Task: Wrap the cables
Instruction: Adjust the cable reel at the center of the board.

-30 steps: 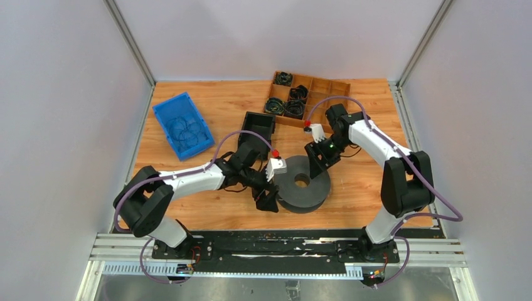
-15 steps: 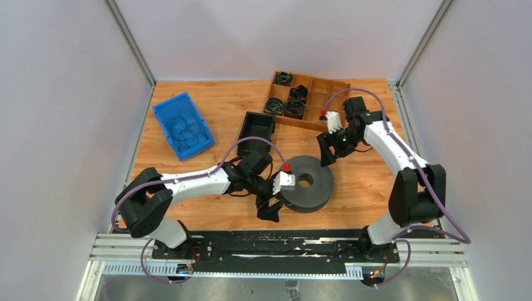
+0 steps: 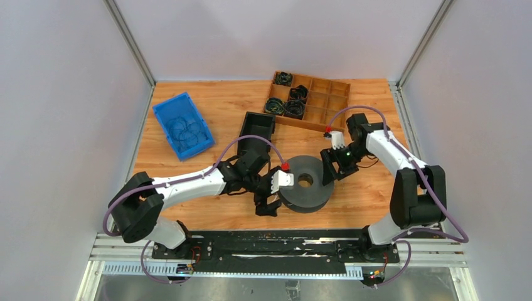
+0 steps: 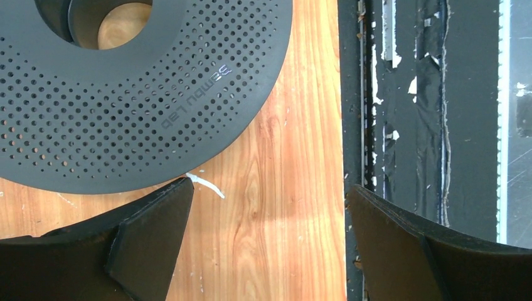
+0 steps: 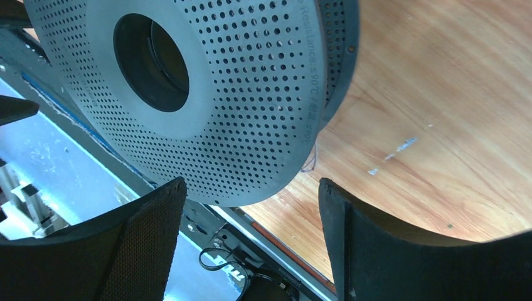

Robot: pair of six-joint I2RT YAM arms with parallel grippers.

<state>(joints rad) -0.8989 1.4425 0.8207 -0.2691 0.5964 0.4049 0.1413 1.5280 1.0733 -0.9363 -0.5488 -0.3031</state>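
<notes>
A short thin white wire end [image 4: 204,185] lies on the wooden table [image 4: 301,125], at the rim of the perforated dark grey spool [image 3: 305,182], about 7 o'clock in the overhead view. It is angled outward from the rim, and no loose tangle is visible. The left gripper [image 4: 270,188] is spread wide and empty, with 1 fingertip just beside the wire, so it is judged nearer. The right gripper [image 5: 251,183], less wide and empty, is placed at the spool's 2 o'clock.

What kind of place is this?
Probably a robot lab booth: white walls fence in a wooden table, two robot arms are bolted at its near edge, and a blue bin and wooden tray hold coiled cables.
</notes>
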